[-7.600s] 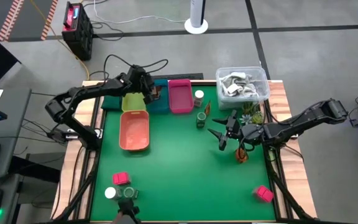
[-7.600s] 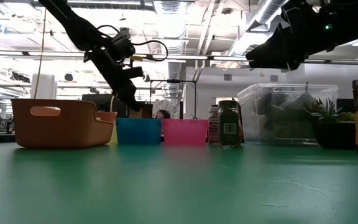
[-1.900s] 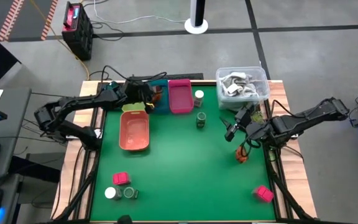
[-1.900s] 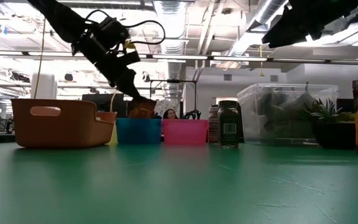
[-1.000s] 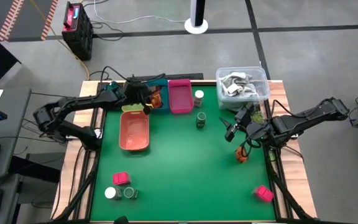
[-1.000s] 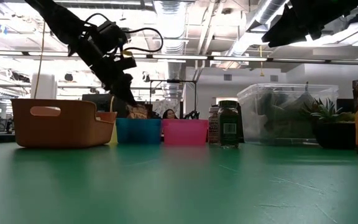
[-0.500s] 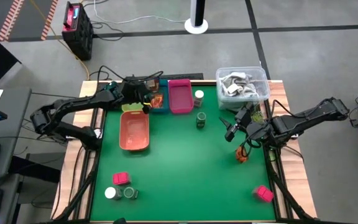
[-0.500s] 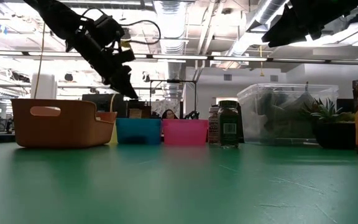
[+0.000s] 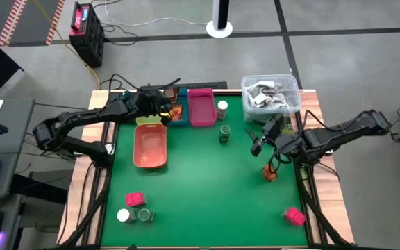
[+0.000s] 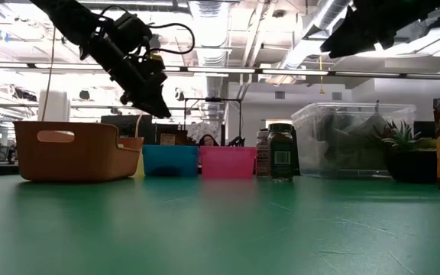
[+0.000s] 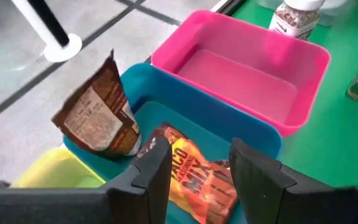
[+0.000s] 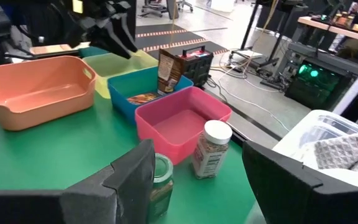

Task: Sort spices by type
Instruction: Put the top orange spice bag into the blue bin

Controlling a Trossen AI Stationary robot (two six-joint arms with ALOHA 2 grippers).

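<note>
Both arms are black, built of slim tubular links joined by bulkier rounded joint housings. The left arm [image 9: 89,119] carries thin black cables that loop loosely above its wrist, plain in the low view as a curved line over the wrist block. The right arm [image 9: 339,135] has a thicker, boxy forearm section. Each wrist view shows two matte dark fingers [image 11: 148,177], flat-faced and angular with bevelled edges; the right arm's fingers [image 12: 129,180] look the same.
</note>
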